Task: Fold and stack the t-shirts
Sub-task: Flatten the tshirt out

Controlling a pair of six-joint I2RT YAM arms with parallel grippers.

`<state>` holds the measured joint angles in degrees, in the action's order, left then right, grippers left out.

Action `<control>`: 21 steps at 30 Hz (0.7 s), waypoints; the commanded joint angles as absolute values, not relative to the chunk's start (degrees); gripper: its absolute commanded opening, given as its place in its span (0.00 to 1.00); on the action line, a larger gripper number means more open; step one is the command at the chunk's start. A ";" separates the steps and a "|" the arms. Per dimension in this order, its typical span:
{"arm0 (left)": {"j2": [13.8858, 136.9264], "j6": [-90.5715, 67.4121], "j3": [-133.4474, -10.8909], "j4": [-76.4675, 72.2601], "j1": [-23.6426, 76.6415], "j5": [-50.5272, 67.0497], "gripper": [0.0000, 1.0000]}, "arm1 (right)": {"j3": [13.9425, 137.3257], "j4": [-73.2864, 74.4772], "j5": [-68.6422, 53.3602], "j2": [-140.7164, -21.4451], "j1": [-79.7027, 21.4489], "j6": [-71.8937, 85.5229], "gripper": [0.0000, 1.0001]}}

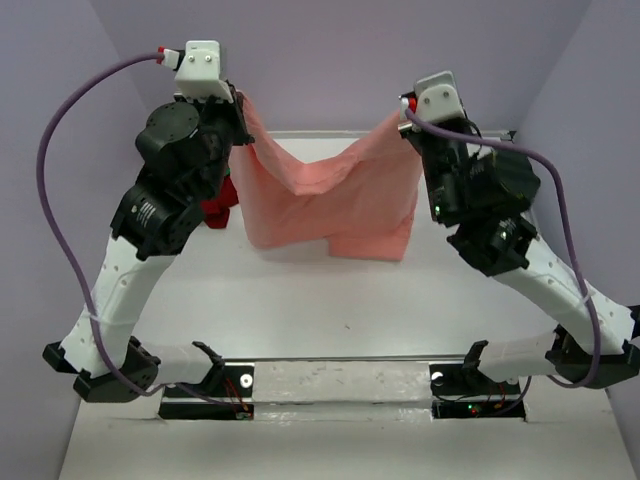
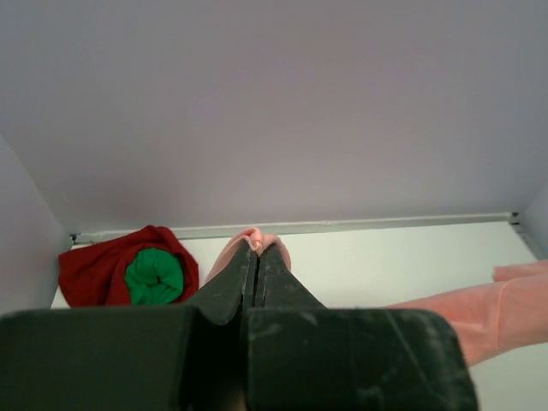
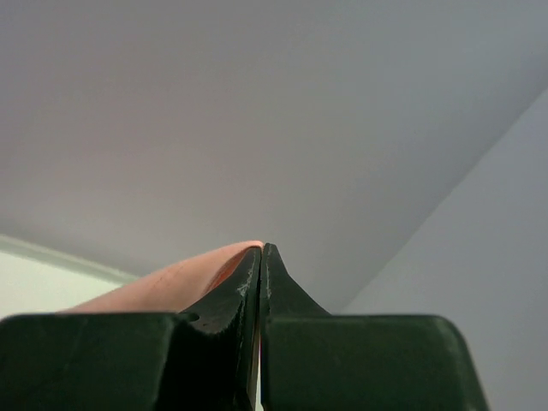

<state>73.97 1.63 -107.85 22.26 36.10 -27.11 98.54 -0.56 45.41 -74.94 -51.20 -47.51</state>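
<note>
The left tool (image 1: 239, 99) is fully closed, with a top corner of the salmon-pink t-shirt (image 1: 330, 195) clamped between its fingertips; in the left wrist view a small fold of pink cloth protrudes past the tips. The right tool (image 1: 404, 112) is likewise fully closed on the opposite top corner of the same garment, and the right wrist view shows pink cloth pressed along the left side of its fingers (image 3: 244, 282). Both tools are raised above the far half of the desk (image 1: 330, 310). The garment hangs between them, with its upper edge sagging into a V at the centre. The lower edge hangs down towards the far half of the desk; whether it touches the surface cannot be determined. The dark red t-shirt (image 2: 90, 270) lies bunched at the far left corner of the desk, below and to the left of the left tool. The bright green t-shirt (image 2: 154, 276) sits bunched in the dark red one, in contact with it.
</note>
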 commanded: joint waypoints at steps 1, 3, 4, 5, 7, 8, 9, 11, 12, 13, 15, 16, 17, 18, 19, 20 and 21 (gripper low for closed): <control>68.91 1.67 -111.27 20.83 42.79 -34.08 0.00 | 95.54 -38.44 59.39 -70.57 -67.47 -82.16 0.00; 67.33 1.84 -110.48 20.83 48.41 -37.25 0.00 | 93.53 -53.12 60.81 -71.36 -75.74 -90.92 0.00; 66.98 1.93 -110.30 20.83 50.52 -41.36 0.00 | 92.56 -58.39 61.08 -71.89 -77.41 -99.23 0.00; 66.62 2.11 -110.04 20.83 52.54 -42.96 0.00 | 91.77 -67.50 61.34 -73.20 -79.35 -102.88 0.00; 66.18 2.55 -109.16 20.83 58.95 -46.39 0.00 | 91.23 -73.45 61.87 -74.88 -83.39 -110.55 0.00; 66.18 3.24 -108.99 20.74 60.89 -49.80 0.00 | 90.88 -75.65 61.61 -75.93 -84.89 -112.13 0.00; 66.44 3.60 -108.72 20.74 64.21 -51.40 0.00 | 91.05 -78.37 61.96 -76.46 -86.47 -113.45 0.00; 66.80 4.48 -108.28 19.95 66.70 -54.13 0.00 | 91.14 -78.06 61.52 -76.82 -87.10 -112.94 0.00; 66.97 4.74 -108.11 18.82 68.01 -54.05 0.00 | 91.23 -76.92 61.70 -76.82 -87.10 -109.98 0.00; 67.06 5.09 -107.93 18.29 68.20 -53.18 0.00 | 90.62 -75.95 60.92 -76.38 -87.10 -107.78 0.00; 67.76 7.11 -107.05 16.10 68.20 -52.82 0.00 | 89.22 -64.83 59.68 -72.70 -87.10 -93.97 0.00; 68.11 8.08 -106.88 13.73 67.77 -52.21 0.00 | 88.86 -58.51 57.59 -71.03 -85.71 -87.43 0.00; 69.07 9.04 -106.61 12.32 66.72 -51.60 0.00 | 89.47 -47.05 56.18 -69.54 -83.95 -81.71 0.00; 69.95 9.66 -107.57 11.70 64.79 -49.76 0.00 | 90.69 -39.19 54.68 -67.43 -80.37 -67.56 0.00; 71.09 7.23 -109.23 13.95 61.73 -41.92 0.00 | 92.53 -30.58 52.58 -67.24 -75.63 -60.28 0.00; 73.19 5.47 -111.34 14.58 53.52 -37.31 0.00 | 95.51 -20.84 47.69 -67.41 -66.71 -55.51 0.00; 74.34 4.41 -111.79 14.24 49.70 -33.18 0.00 | 96.93 -17.44 45.11 -68.11 -62.10 -51.80 0.00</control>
